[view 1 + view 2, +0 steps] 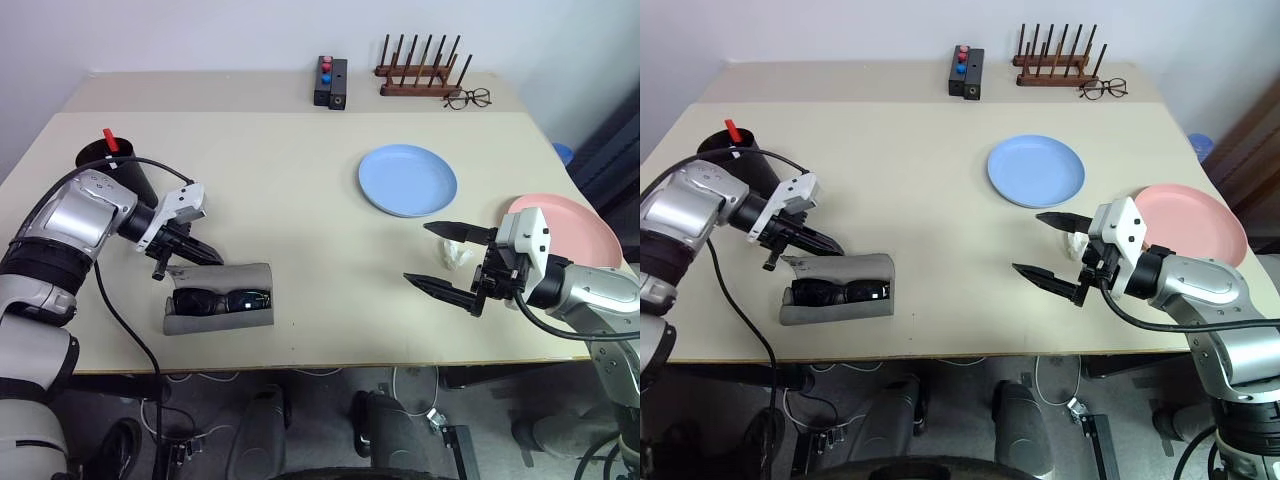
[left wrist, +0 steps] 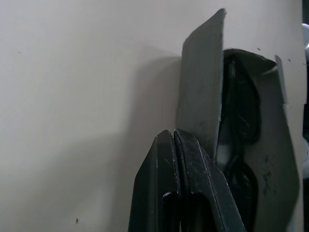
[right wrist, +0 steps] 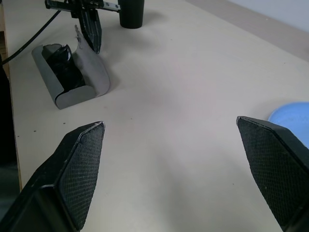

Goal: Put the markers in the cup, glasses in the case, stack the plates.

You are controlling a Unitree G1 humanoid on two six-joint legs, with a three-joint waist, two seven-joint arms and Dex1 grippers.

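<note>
Beige table (image 1: pixel 300 200), sunglasses (image 1: pixel 220 300) sitting in the grey case (image 1: pixel 255 320), left gripper (image 1: pixel 212 254) pressed together at its flap, right gripper (image 1: pixel 435 258) spread wide, holding nothing

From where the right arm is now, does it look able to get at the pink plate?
Probably yes. The right end effector is open and empty over the table's right side, and the pink plate lies flat just beside that arm with nothing on it. A small white object sits near the plate's left edge.

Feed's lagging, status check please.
Left end effector shut at case flap; right end effector open, empty. Glasses in case. Plates unstacked.
</note>
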